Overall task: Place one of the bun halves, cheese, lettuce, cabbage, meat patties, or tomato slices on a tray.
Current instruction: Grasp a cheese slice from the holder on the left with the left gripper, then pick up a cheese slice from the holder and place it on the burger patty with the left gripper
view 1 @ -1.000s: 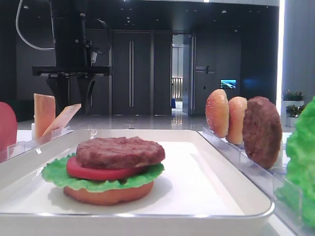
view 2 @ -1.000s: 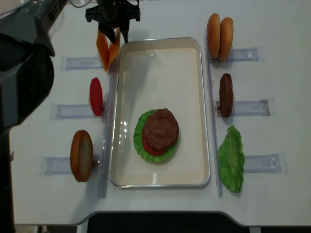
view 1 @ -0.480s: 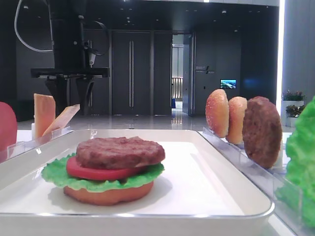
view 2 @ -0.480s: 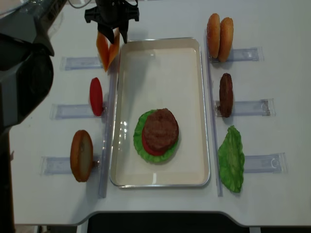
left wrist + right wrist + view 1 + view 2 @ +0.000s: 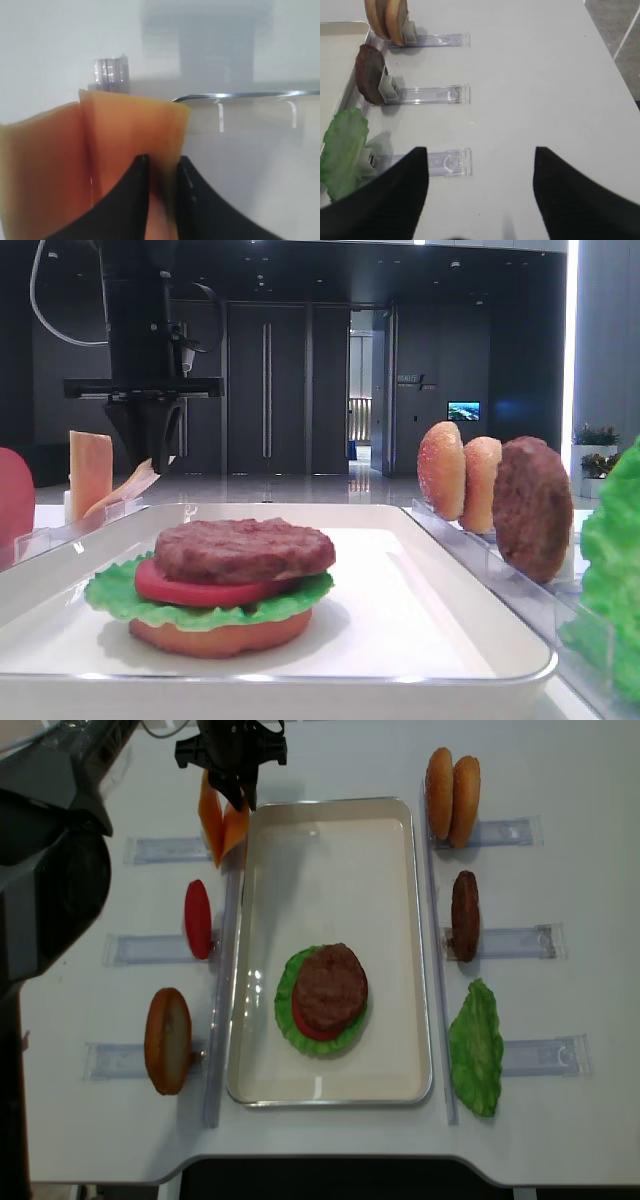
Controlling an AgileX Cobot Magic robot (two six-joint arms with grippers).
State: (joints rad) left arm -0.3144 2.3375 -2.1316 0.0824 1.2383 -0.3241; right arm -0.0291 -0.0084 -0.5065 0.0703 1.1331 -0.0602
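Now pinching the leaning cheese [image 5: 150, 125] beside its twin slice [image 5: 45, 165], the left claw [image 5: 161, 172] should lift straight before swinging over the tray [image 5: 400, 920].

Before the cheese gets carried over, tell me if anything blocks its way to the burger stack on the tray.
Nothing visible blocks it. The left pincer pinches the cheese beside the tray's far left corner; only the low rim and bare tray floor lie before the patty.
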